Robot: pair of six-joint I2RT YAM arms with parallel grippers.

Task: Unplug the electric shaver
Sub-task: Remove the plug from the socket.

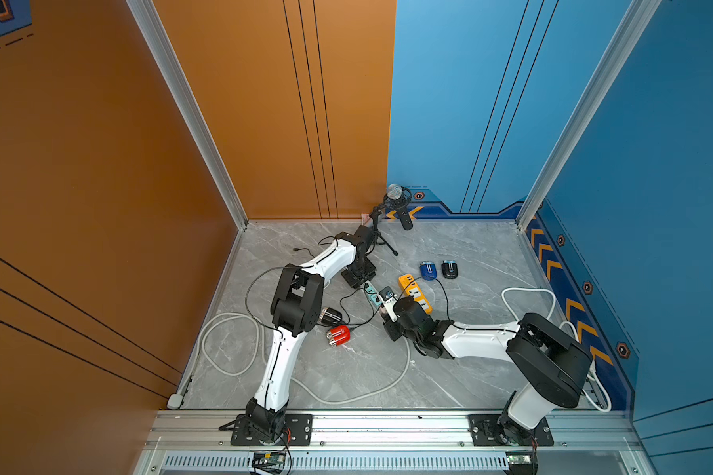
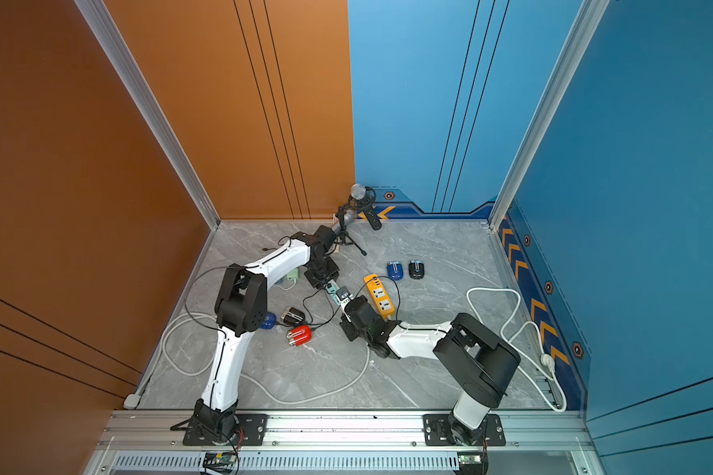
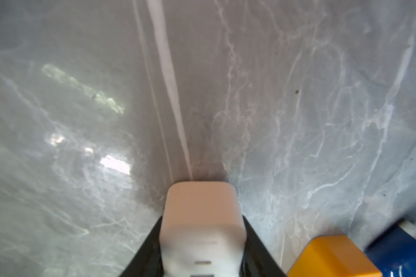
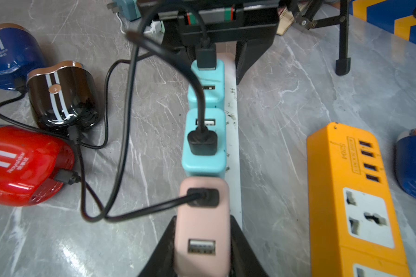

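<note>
Right gripper (image 4: 203,220) pinches pink adapter (image 4: 202,230), left gripper (image 3: 202,217) white strip (image 3: 202,206); top views unclear.

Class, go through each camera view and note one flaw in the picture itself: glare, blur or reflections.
Left wrist view: white power strip close to the lens and soft, glare patches on the marble table. Right wrist view: pink adapter blurred, bright highlights on the glossy red shaver. Both top views: sharp, with the front rail glaring.

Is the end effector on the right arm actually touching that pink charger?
Touching. The right wrist view shows the right end effector with its black fingers flush against both sides of the pink charger, with no gap visible.
</note>
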